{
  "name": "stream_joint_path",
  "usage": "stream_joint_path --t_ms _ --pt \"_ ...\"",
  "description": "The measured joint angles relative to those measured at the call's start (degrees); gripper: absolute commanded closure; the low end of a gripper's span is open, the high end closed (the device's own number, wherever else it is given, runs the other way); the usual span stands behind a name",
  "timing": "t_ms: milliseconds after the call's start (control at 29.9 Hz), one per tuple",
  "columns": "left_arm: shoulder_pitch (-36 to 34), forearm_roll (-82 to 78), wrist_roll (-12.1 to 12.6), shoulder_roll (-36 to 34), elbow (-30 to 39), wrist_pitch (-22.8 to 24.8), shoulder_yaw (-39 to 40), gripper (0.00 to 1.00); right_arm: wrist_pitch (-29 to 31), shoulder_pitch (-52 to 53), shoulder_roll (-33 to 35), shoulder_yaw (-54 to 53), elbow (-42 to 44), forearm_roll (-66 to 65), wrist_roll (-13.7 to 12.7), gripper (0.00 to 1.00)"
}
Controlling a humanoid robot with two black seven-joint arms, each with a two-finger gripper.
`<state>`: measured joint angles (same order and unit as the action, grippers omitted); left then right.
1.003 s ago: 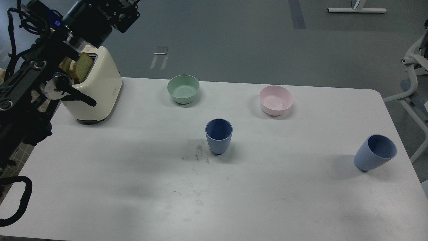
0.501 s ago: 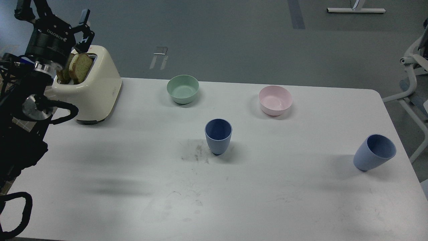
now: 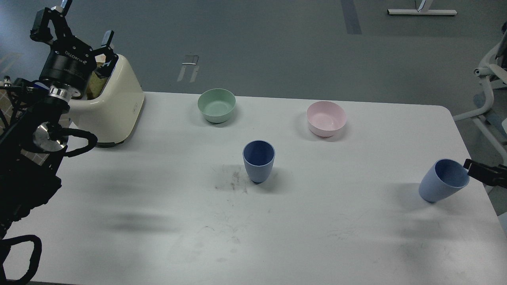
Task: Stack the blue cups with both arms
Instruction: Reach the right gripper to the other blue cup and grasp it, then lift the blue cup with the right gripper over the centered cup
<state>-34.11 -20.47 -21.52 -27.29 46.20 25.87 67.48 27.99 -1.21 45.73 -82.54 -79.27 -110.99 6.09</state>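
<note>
One blue cup (image 3: 258, 160) stands upright in the middle of the white table (image 3: 158, 206). A second blue cup (image 3: 443, 180) stands near the right edge, its mouth turned to the right. My left gripper (image 3: 76, 32) is open and empty, raised over the toaster at the far left, well away from both cups. Of my right gripper (image 3: 477, 171) only a dark tip shows, coming in from the right edge. It is just beside the right cup's rim, and I cannot tell whether it touches it.
A cream toaster (image 3: 117, 105) stands at the back left under my left gripper. A green bowl (image 3: 216, 105) and a pink bowl (image 3: 326, 118) stand behind the middle cup. A white chair frame (image 3: 491, 85) is off the table's right side.
My left gripper has swung left and now sits, fingers spread, over the toaster. My right gripper's tip has come into view at the right edge next to the right cup. The cups have not moved.
</note>
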Motion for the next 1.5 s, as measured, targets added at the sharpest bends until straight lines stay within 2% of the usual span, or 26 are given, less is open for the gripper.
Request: stream_joint_path --t_ms 134,267,401,468,568,969,1103,1237,1370,1504 --pt "0.00 -0.14 -0.09 0.12 0.19 -0.02 -0.28 0.02 0.00 0.25 -1.85 0.33 0.30 -0.30 -0.54 0.34" --pt "-0.01 -0.31 -0.09 0.13 0.32 -0.02 -0.42 0.02 0.00 0.35 -3.08 0.81 0.46 -0.51 -1.89 0.58" --pt "-0.06 -0.49 -0.08 0.13 0.39 -0.03 -0.47 0.02 0.00 0.41 -3.70 1.71 0.53 -0.52 -3.21 0.70" --pt "-0.07 -0.54 0.00 0.13 0.39 -0.04 -0.49 0.02 0.00 0.46 -4.08 1.82 0.53 -0.51 -3.34 0.85" --pt "-0.07 -0.60 0.10 0.12 0.43 -0.10 -0.51 0.02 0.00 0.55 -4.34 1.84 0.36 -0.40 -3.36 0.99" --pt "-0.24 -0.69 0.34 -0.74 0.75 -0.12 -0.42 0.02 0.04 2.51 -4.21 -1.08 -0.94 0.29 -3.07 1.00" --pt "-0.34 -0.78 0.34 -0.74 1.13 -0.04 -0.41 0.02 0.04 7.38 -4.28 -4.08 -2.54 2.37 -2.72 1.00" --pt "-0.58 -0.80 0.39 -0.72 1.42 -0.01 -0.41 0.02 0.02 17.09 -4.45 -3.99 -4.21 5.94 -2.89 1.00" --pt "-0.79 -0.85 0.51 -0.72 1.46 -0.02 -0.47 0.02 0.00 27.21 -7.59 2.53 -5.89 6.49 -3.29 1.00" --pt "-0.86 -0.87 0.86 -0.73 1.46 0.05 -0.51 0.02 0.00 38.02 -11.62 16.36 -6.32 6.45 -3.70 1.00"
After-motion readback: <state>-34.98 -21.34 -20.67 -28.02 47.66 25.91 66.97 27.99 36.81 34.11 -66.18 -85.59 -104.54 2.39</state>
